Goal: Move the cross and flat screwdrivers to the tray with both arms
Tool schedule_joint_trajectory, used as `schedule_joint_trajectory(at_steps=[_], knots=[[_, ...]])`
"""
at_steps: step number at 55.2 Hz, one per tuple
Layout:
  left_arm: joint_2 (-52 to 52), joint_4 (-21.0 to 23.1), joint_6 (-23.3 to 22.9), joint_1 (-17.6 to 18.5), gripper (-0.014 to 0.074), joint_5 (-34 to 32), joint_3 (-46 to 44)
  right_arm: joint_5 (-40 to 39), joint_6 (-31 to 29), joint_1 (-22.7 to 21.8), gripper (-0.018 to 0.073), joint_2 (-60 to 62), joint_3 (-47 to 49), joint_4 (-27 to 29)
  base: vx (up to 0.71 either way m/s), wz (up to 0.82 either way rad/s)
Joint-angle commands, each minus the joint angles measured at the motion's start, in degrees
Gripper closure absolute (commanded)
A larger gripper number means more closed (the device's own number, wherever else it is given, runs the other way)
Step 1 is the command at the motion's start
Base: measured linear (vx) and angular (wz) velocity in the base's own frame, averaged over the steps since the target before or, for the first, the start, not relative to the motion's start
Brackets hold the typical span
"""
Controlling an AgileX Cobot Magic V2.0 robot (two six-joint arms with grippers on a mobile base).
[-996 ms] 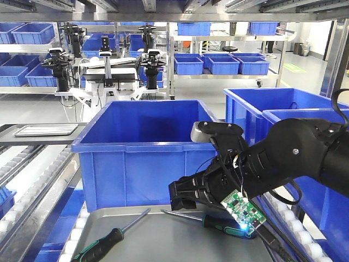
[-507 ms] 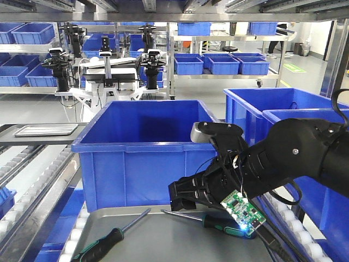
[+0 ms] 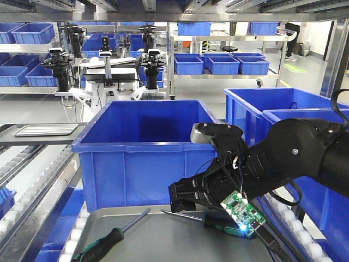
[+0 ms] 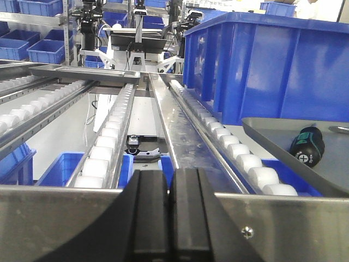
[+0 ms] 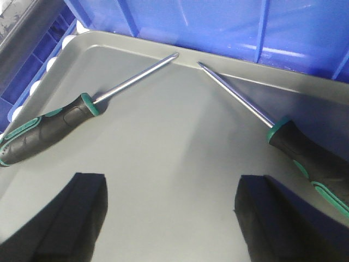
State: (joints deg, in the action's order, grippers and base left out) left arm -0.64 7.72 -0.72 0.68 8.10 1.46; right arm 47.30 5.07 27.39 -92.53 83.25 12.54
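Two screwdrivers with black-and-green handles lie on the grey tray (image 5: pixel 180 136), their steel tips nearly meeting by the far rim. The left screwdriver (image 5: pixel 49 128) points up-right and the right screwdriver (image 5: pixel 302 150) points up-left. My right gripper (image 5: pixel 172 180) hovers open just above the tray, between the two handles, with nothing held. From the front the right gripper (image 3: pixel 184 200) hangs over the tray (image 3: pixel 163 240), close to the right screwdriver (image 3: pixel 218 221), with the left screwdriver (image 3: pixel 101 244) lower left. My left gripper (image 4: pixel 170 180) is shut and empty, left of the tray (image 4: pixel 272 128), with one screwdriver handle (image 4: pixel 307 146) in sight.
A deep blue crate (image 3: pixel 144 147) stands right behind the tray, with more blue crates (image 3: pixel 283 109) to the right. Roller conveyor rails (image 4: pixel 109 136) run to the left. A second grey tray (image 3: pixel 46 129) sits on the far left rail. Shelves with blue bins fill the background.
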Motion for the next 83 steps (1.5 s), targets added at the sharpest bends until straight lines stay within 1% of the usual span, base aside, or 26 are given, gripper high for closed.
schedule_joint_trajectory(at_steps=[1, 16, 21, 24, 31, 36, 43, 48, 52, 56, 61, 65, 71, 77, 83], knots=[[-0.02, 0.07, -0.58, 0.00, 0.0602, -4.32, -1.41, -2.63, -0.07, -0.12, -0.0008, 2.49, 1.89, 0.37, 0.00, 0.00], [-0.02, 0.07, -0.58, 0.00, 0.0602, -4.32, -1.41, -2.52, -0.13, -0.12, -0.0008, 3.03, 1.89, 0.19, 0.00, 0.00], [-0.02, 0.07, -0.58, 0.00, 0.0602, -4.32, -1.41, -2.50, -1.58, -0.12, 0.0007, 6.20, 1.60, -1.63, 0.00, 0.00], [-0.02, 0.07, -0.58, 0.00, 0.0602, -4.32, -1.41, -3.81, -3.15, -0.12, 0.0024, 8.81, -0.40, -2.20, 0.00, 0.00], [-0.02, 0.07, -0.58, 0.00, 0.0602, -4.32, -1.41, -13.01, -3.82, -0.85, 0.0089, 18.32, -10.49, -4.01, 0.00, 0.00], [-0.02, 0.07, -0.58, 0.00, 0.0602, -4.32, -1.41, -20.18, -3.75, -2.96, 0.0162, 26.60, -20.82, -4.48, 0.00, 0.00], [-0.02, 0.07, -0.58, 0.00, 0.0602, -4.32, -1.41, -28.12, -3.75, -9.32, 0.0283, 38.80, -35.00, -4.54, 0.00, 0.00], [-0.02, 0.07, -0.58, 0.00, 0.0602, -4.32, -1.41, -32.25, -3.75, -13.85, 0.0371, 47.85, -43.89, -5.28, 0.00, 0.00], [-0.02, 0.07, -0.58, 0.00, 0.0602, -4.32, -1.41, -34.69, -3.75, -16.73, 0.0438, 54.81, -50.72, -7.86, 0.00, 0.00], [-0.02, 0.07, -0.58, 0.00, 0.0602, -4.32, -1.41, -36.83, -3.75, -19.31, 0.0499, 63.60, -57.21, -12.54, 0.00, 0.00], [-0.02, 0.07, -0.58, 0.00, 0.0602, -4.32, -1.41, -37.77, -3.75, -20.65, 0.0575, 73.22, -64.60, -16.43, 0.00, 0.00], [-0.02, 0.07, -0.58, 0.00, 0.0602, -4.32, -1.41, -37.55, -3.75, -20.72, 0.0573, 79.25, -69.50, -17.52, 0.00, 0.00], [-0.02, 0.07, -0.58, 0.00, 0.0602, -4.32, -1.41, -37.41, -3.75, -20.72, 0.0571, 87.72, -75.59, -17.60, 0.00, 0.00], [-0.02, 0.07, -0.58, 0.00, 0.0602, -4.32, -1.41, -38.01, -3.75, -20.72, 0.0570, 93.62, -80.74, -17.60, 0.00, 0.00], [-0.11, 0.07, -0.58, 0.00, 0.0602, -4.27, -1.41, -44.22, -3.22, -20.98, 0.0570, 93.34, -85.81, -16.90, 0.00, 0.00]])
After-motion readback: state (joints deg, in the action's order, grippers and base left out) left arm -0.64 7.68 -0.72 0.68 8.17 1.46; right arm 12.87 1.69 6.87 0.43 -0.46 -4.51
